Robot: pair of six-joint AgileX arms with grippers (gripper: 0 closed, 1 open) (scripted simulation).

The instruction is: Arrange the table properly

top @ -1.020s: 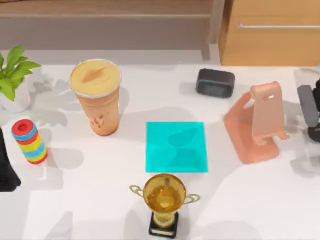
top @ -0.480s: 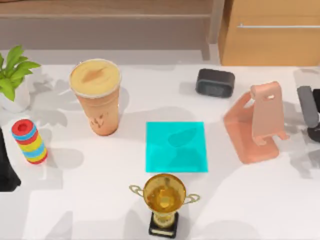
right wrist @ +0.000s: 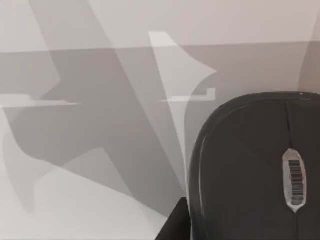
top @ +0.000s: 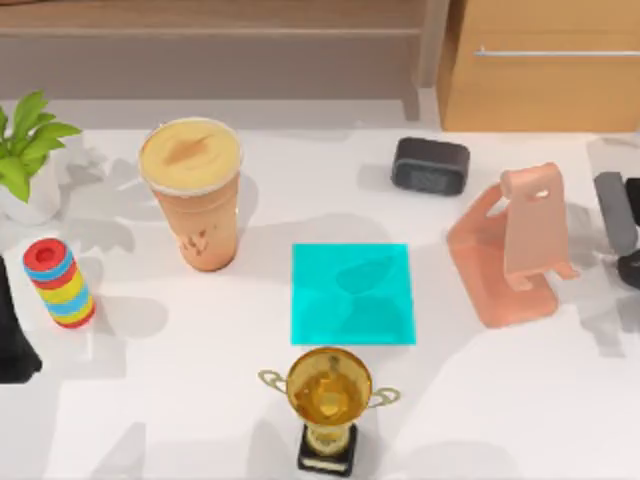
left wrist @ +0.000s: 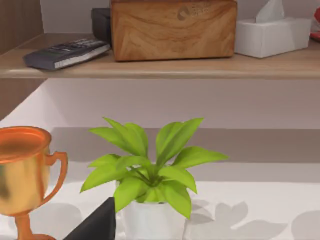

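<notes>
White table (top: 520, 400) under everything, cyan mat (top: 352, 293) bare at centre, likely awaiting an object; trophy (top: 328, 400) just below mat, cup (top: 195, 195) to upper left; right gripper (top: 625, 225) far right, above a mouse (right wrist: 255, 165); grip state impossible to tell.

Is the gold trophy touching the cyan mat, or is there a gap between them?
Cannot tell. In the top view the trophy cup overlaps the cyan mat near edge, while its black base stands on the table nearer the camera; the cup hides any gap.
</notes>
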